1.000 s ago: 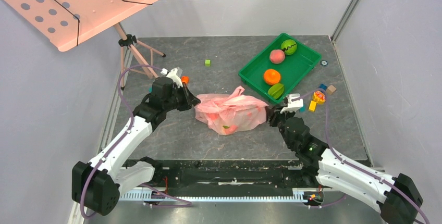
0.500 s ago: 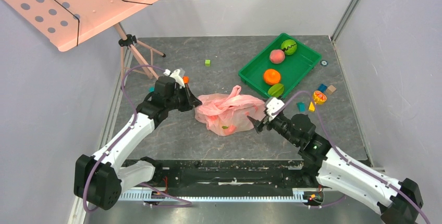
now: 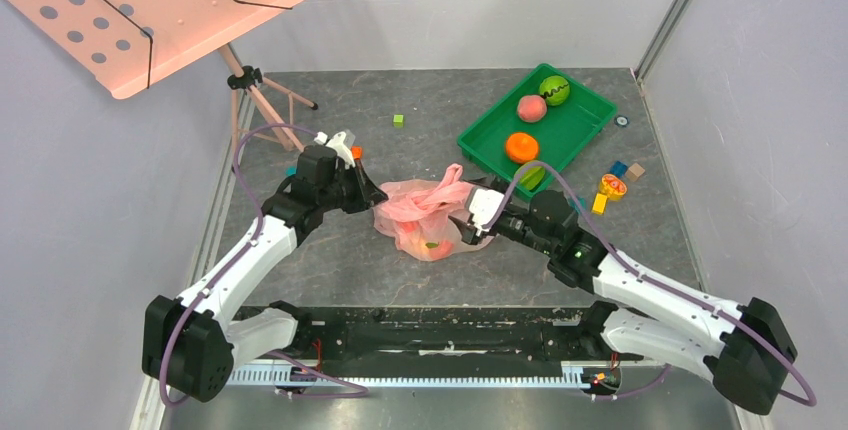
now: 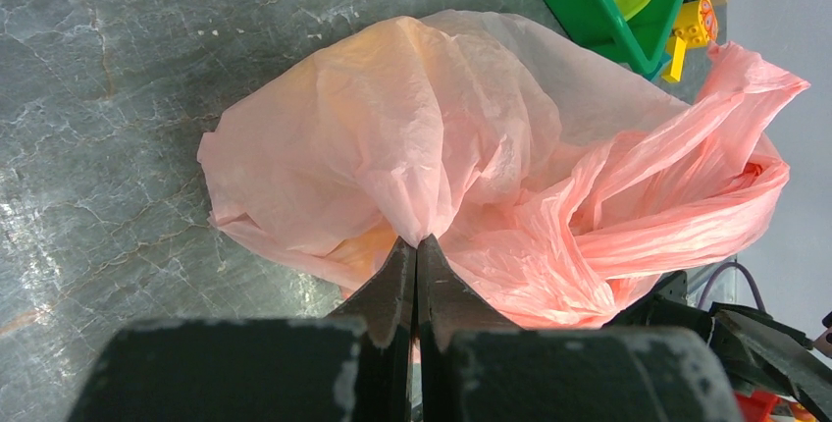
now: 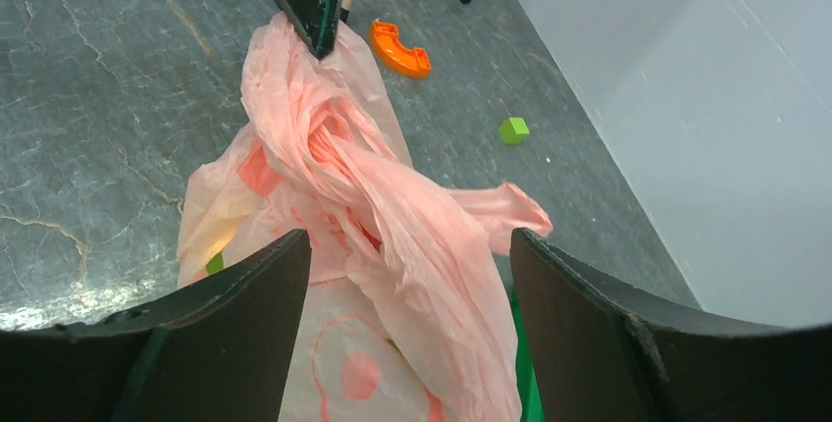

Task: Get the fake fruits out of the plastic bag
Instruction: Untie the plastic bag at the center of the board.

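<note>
The left gripper (image 4: 417,263) was clenched on the left end of the bag (image 4: 442,137). The right gripper (image 5: 407,250), released, straddled the twisted handles (image 5: 392,196), which lay straight ahead along the line between both grippers.

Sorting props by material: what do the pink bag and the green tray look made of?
Pink bag: thin translucent plastic film, by its fine crinkles and twisted folds. Green tray: probably rigid moulded plastic, smooth, with straight raised rim.

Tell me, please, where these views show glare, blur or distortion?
Top external: evenly lit and sharp, the plastic bag crisp. Left wrist: pale glare on the table, bag folds sharp. Right wrist: the right gripper's fingers dark and soft-edged, bag in focus.
</note>
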You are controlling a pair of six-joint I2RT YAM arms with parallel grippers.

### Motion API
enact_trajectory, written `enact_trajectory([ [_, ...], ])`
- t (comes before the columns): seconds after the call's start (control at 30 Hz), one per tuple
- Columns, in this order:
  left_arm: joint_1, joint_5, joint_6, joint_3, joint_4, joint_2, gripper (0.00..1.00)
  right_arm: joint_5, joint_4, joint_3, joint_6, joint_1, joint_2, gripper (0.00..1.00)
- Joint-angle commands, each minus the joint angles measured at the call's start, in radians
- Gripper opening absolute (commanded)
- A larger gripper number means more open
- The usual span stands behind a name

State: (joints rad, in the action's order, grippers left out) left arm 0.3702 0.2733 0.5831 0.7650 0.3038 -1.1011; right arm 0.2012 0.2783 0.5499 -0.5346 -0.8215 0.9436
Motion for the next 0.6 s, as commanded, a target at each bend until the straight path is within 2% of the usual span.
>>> enact_trajectory([
  [0.0,-0.005,0.03,-0.034,0.042,-0.022,-0.001,0.02,0.051,0.029,0.083,-0.081,-0.002,0.055,0.78],
  [0.13,-0.005,0.033,-0.031,0.04,-0.021,0.002,0.02,0.046,0.01,0.116,-0.134,-0.001,0.108,0.84],
  [0.37,-0.006,0.029,-0.038,0.04,-0.015,0.004,0.02,0.031,-0.024,0.163,-0.176,-0.001,0.174,0.82],
  [0.57,-0.005,0.028,-0.039,0.039,-0.015,0.009,0.02,0.003,-0.095,0.227,-0.195,-0.001,0.228,0.69],
])
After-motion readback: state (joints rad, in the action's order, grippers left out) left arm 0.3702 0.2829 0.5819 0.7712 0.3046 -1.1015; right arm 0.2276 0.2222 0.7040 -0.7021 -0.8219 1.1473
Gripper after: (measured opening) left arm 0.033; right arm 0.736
